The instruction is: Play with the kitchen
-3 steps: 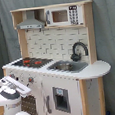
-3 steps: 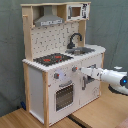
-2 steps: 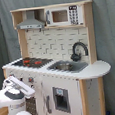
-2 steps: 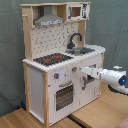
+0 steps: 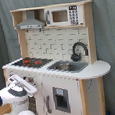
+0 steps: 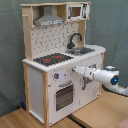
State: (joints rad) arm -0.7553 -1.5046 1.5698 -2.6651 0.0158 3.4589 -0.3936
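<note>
Facing the kitchen (image 6: pixel 55 75) front, the gripper (image 6: pixel 76 70) (finger spread impossible to tell) sits beside its knobs.

backdrop: grey-green curtain (image 5: pixel 106 33) behind everything in both exterior views, hangs in vertical folds
floor: light wood boards (image 6: pixel 30 119) at the bottom of the second exterior view, a dark seam runs between two of them
blue object: small, dark blue (image 6: pixel 21 105), low at the second exterior view's left, too small to identify
</note>
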